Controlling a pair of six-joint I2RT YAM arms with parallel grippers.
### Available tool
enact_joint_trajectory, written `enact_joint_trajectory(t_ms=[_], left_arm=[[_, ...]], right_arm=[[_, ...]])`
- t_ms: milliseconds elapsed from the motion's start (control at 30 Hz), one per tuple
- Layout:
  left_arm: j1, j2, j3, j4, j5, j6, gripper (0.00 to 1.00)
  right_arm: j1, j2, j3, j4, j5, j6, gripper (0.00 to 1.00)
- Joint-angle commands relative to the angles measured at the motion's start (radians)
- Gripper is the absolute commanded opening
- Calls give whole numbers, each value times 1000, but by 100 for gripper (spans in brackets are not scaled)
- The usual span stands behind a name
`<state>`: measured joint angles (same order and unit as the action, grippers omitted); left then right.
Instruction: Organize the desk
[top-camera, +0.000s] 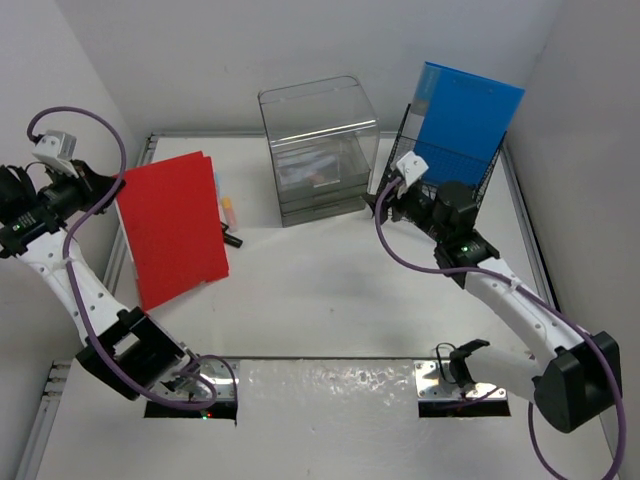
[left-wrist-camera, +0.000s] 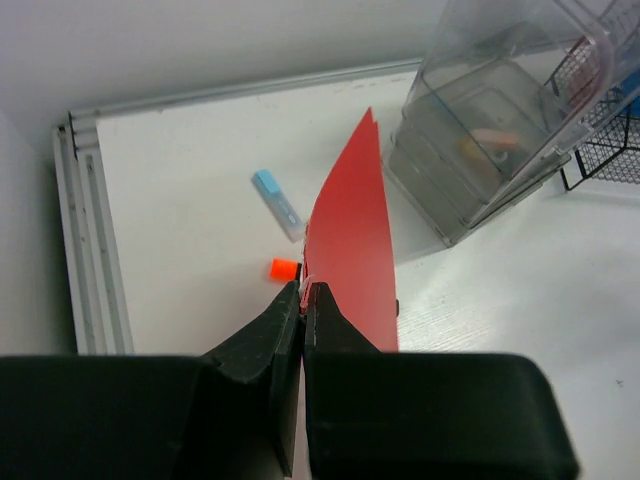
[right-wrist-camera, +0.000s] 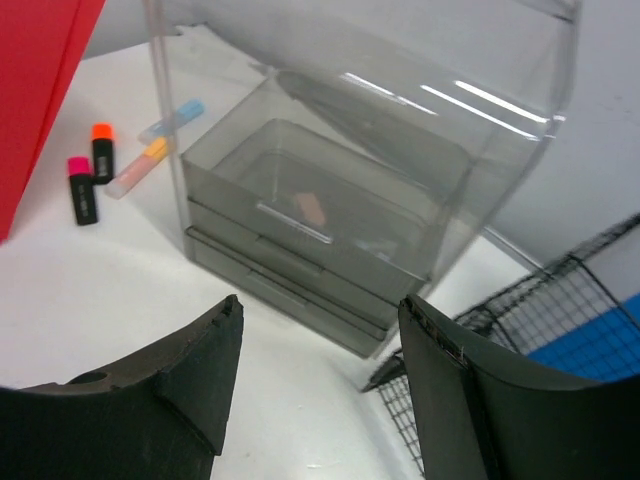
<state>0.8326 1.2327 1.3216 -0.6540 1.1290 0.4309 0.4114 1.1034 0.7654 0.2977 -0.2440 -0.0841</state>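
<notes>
My left gripper (top-camera: 112, 185) (left-wrist-camera: 304, 290) is shut on the edge of a red folder (top-camera: 172, 228) (left-wrist-camera: 355, 270), holding it tilted above the left side of the white desk (top-camera: 330, 300). The folder's sheet sits pinched between the jaws. My right gripper (top-camera: 385, 200) (right-wrist-camera: 320, 302) hangs open with nothing in it, over the desk between the clear drawer box (top-camera: 320, 150) (right-wrist-camera: 330, 230) and the black wire rack (top-camera: 480, 175) (right-wrist-camera: 560, 330). A blue folder (top-camera: 465, 120) stands upright in the rack.
Several highlighters lie on the desk by the red folder: a pale blue one (left-wrist-camera: 277, 203), an orange-capped one (right-wrist-camera: 102, 150), a pink-capped one (right-wrist-camera: 80, 190). The drawer box holds small items. Grey rails (left-wrist-camera: 85, 240) edge the desk; walls stand close behind.
</notes>
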Motion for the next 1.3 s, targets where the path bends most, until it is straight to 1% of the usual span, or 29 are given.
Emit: enact_joint_trajectory(t_ms=[0, 67, 133, 200, 267, 300, 367, 433, 500, 567, 600, 700, 800, 867, 933, 1000, 1167, 1267], left_arm=[[-9, -45, 90, -111, 98, 118, 0], [-26, -55, 109, -160, 106, 170, 0], [-38, -65, 119, -197, 120, 181, 0], [-44, -67, 146, -239, 162, 189, 0], [-50, -70, 177, -280, 195, 203, 0], [-58, -71, 188, -288, 199, 206, 0], [-61, -73, 208, -303, 206, 215, 0], [-66, -75, 215, -308, 207, 216, 0], [-67, -75, 218, -314, 213, 220, 0], [-69, -76, 222, -332, 224, 239, 0], [-69, -76, 225, -338, 226, 244, 0], [-70, -76, 246, -355, 236, 249, 0], [-70, -79, 298, -378, 247, 246, 0], [-76, -85, 323, -392, 242, 238, 0], [-75, -90, 365, -424, 241, 244, 0], [-78, -94, 387, -446, 261, 249, 0], [-87, -108, 404, -453, 301, 223, 0], [-93, -113, 398, -455, 310, 207, 0]], right_arm=[[53, 30, 54, 21, -15, -6, 62], [105, 59, 64, 17, -15, -29, 62], [148, 93, 83, 20, -24, -40, 62], [176, 119, 101, 37, -81, -37, 63], [184, 162, 126, 75, -190, 10, 65], [182, 179, 146, 131, -234, 35, 67], [184, 238, 181, 175, -335, 84, 70], [185, 283, 265, 190, -374, 130, 75], [184, 349, 342, 213, -419, 147, 84], [184, 418, 386, 254, -449, 187, 87], [187, 444, 437, 295, -487, 245, 89], [199, 550, 529, 349, -537, 328, 92], [207, 599, 508, 454, -516, 438, 92], [214, 613, 485, 510, -506, 463, 91], [236, 634, 469, 531, -495, 487, 91], [262, 654, 465, 575, -498, 515, 91], [276, 766, 492, 756, -583, 616, 93], [277, 819, 537, 779, -600, 652, 93]])
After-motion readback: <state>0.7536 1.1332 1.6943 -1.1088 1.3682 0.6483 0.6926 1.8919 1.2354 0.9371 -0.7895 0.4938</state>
